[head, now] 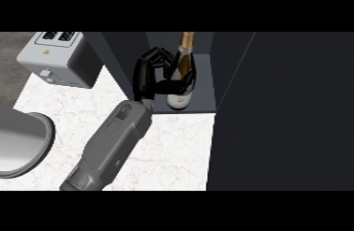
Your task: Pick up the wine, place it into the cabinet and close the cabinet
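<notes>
The wine bottle [184, 57], dark with a gold foil neck and a pale label, stands upright inside the open dark cabinet [206, 75] at the top centre. My left hand [146, 78] reaches in from the bottle's left, its fingers and thumb curled round the bottle's body. The grey forearm runs down to the lower left. The cabinet door [283, 113] stands open as a big dark panel filling the right side. My right hand shows nowhere.
A grey toaster [59, 57] sits at the upper left beside the cabinet. A round grey container stands at the left edge. White marble counter [173, 150] stretches between the forearm and the door.
</notes>
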`<state>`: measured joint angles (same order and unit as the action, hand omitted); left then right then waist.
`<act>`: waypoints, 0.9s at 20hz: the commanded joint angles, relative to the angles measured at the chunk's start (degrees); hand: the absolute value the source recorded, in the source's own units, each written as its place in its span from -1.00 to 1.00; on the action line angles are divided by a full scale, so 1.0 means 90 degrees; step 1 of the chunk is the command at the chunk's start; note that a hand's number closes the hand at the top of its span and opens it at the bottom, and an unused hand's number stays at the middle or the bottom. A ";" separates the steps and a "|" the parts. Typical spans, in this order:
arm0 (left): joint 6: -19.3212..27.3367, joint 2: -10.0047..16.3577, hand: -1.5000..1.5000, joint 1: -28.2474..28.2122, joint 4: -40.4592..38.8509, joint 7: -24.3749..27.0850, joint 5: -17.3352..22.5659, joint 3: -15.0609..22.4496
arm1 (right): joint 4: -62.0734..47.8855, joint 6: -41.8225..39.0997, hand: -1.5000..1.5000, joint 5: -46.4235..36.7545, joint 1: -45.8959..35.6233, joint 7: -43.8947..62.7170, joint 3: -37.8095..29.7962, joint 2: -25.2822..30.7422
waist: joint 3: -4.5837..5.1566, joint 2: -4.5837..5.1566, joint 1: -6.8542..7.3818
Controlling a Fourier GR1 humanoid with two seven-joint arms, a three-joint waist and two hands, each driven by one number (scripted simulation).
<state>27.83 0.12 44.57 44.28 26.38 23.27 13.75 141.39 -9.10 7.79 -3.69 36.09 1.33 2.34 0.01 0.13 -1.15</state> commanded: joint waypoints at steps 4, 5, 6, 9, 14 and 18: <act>0.0174 -0.0013 1.00 0.0930 -0.1101 0.0143 0.0417 -0.0177 | 0.0776 0.0046 -1.00 0.0440 0.0107 0.0500 0.0123 0.0005 | 0.0001 0.0016 -0.0105; 0.0178 -0.0013 1.00 0.0915 -0.1188 0.0318 0.0437 -0.0084 | 0.0501 -0.0172 -1.00 0.0751 0.0113 0.0171 -0.0139 0.0100 | -0.0002 0.0021 -0.0097; -0.0141 0.0051 1.00 0.1020 -0.1396 0.0382 0.0158 -0.0499 | 0.0471 -0.0045 -1.00 0.0668 -0.0026 0.0226 -0.0242 0.0084 | -0.0001 0.0017 -0.0028; 0.0528 -0.0011 1.00 0.1175 -0.1549 0.0748 0.0242 -0.0189 | 0.0441 -0.0073 -1.00 0.0738 0.0037 0.0181 -0.0249 0.0018 | -0.0001 0.0024 -0.0119; 0.0345 -0.0012 1.00 0.1556 -0.2203 0.1316 0.0219 -0.0601 | 0.0250 0.0017 -1.00 0.0319 -0.0240 0.0128 0.0057 -0.0045 | 0.0002 0.0038 -0.0090; 0.0318 -0.0013 1.00 0.1880 -0.2696 0.1347 0.0312 -0.0687 | 0.0322 -0.0004 -1.00 0.0515 -0.0300 0.0333 0.0003 0.0026 | 0.0003 0.0054 -0.0158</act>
<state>30.02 0.07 58.26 23.25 37.39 24.79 8.01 140.83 -9.80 8.21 -4.87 36.27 1.75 2.19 0.02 0.55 -2.12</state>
